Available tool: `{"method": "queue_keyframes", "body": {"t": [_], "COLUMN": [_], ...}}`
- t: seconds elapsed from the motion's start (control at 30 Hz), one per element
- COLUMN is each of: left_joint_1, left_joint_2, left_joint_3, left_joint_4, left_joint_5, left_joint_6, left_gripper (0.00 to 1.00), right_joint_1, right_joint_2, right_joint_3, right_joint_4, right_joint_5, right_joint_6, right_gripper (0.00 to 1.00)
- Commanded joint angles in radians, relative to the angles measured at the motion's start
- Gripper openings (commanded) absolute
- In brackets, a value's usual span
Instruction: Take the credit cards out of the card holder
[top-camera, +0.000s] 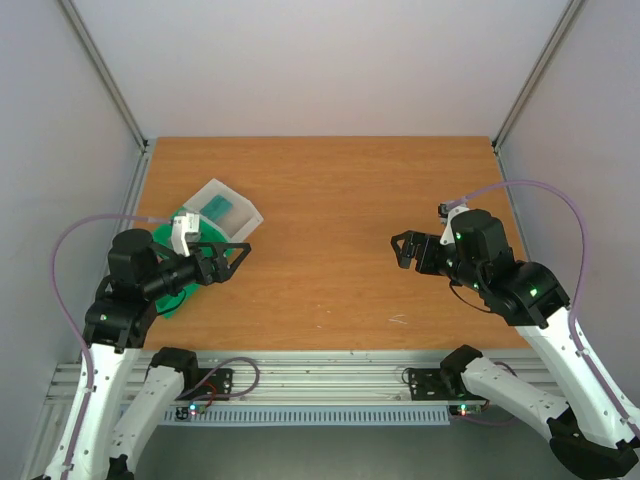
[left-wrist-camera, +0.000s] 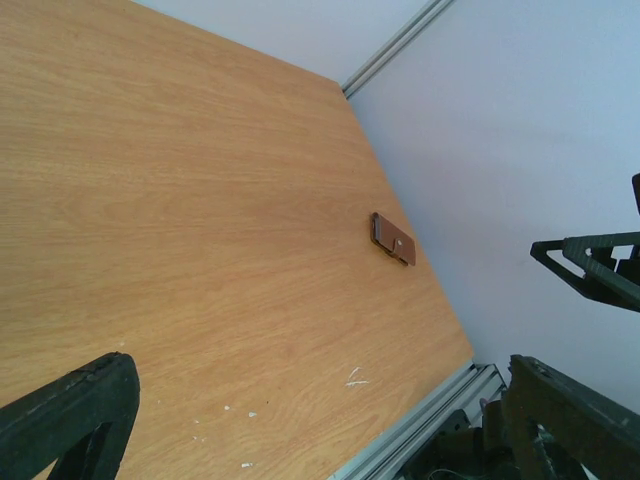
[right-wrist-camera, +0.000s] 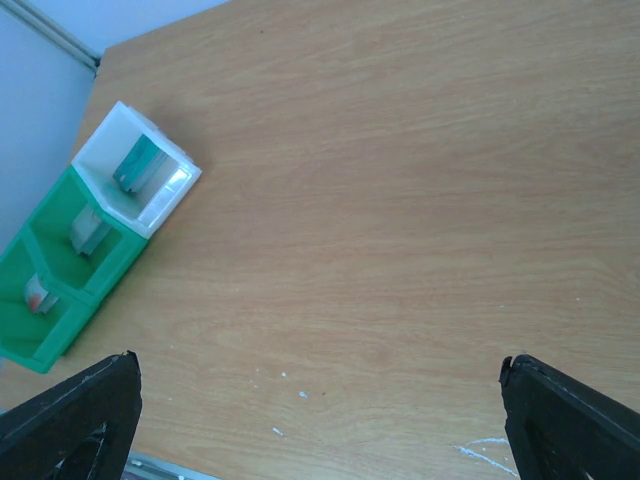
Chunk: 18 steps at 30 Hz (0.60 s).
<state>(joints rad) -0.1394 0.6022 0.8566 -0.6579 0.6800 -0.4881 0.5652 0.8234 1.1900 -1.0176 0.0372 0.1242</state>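
Observation:
The card holder (left-wrist-camera: 393, 238) is a small brown wallet lying shut and flat on the table near the right wall. It shows only in the left wrist view; in the top view the right arm hides it. No card shows at it. My left gripper (top-camera: 228, 258) is open and empty, held above the table's left side and pointing right; its fingers (left-wrist-camera: 70, 420) frame bare wood. My right gripper (top-camera: 403, 250) is open and empty, above the table's right side and pointing left. A teal card-like piece (right-wrist-camera: 140, 160) stands in the clear box.
A green compartmented tray (right-wrist-camera: 40, 345) sits at the table's left, with the clear box (top-camera: 228, 205) at its far end. Two tray compartments hold small pale pieces, one with a red spot (right-wrist-camera: 35, 293). The left arm partly covers the tray in the top view. Side walls enclose the table.

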Motion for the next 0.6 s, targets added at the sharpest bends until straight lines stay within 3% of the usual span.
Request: {"method": "queue_keyframes", "body": {"t": [0.0,0.2,0.57], "left_joint_1": [0.006,0.006,0.006], "left_joint_2": [-0.007,0.009,0.089], "left_joint_3": [0.018,0.005,-0.003], "left_joint_4": [-0.003,-0.001,-0.04], "left_joint_5": [-0.022,-0.043,-0.13], "left_joint_6": [0.022,0.021,0.035], "left_gripper": [0.99,0.99,0.99], "right_joint_1": [0.009,0.007,0.007], "right_joint_2": [-0.001,0.052,0.295], "right_joint_3": [-0.007,0.005,0.083], "right_joint_4": [0.01,0.017,-0.082], "right_joint_5": [0.021,0.093,0.415], "right_joint_6": [0.011,-0.006,-0.069], "right_gripper": [0.98,0.98,0.98]}}
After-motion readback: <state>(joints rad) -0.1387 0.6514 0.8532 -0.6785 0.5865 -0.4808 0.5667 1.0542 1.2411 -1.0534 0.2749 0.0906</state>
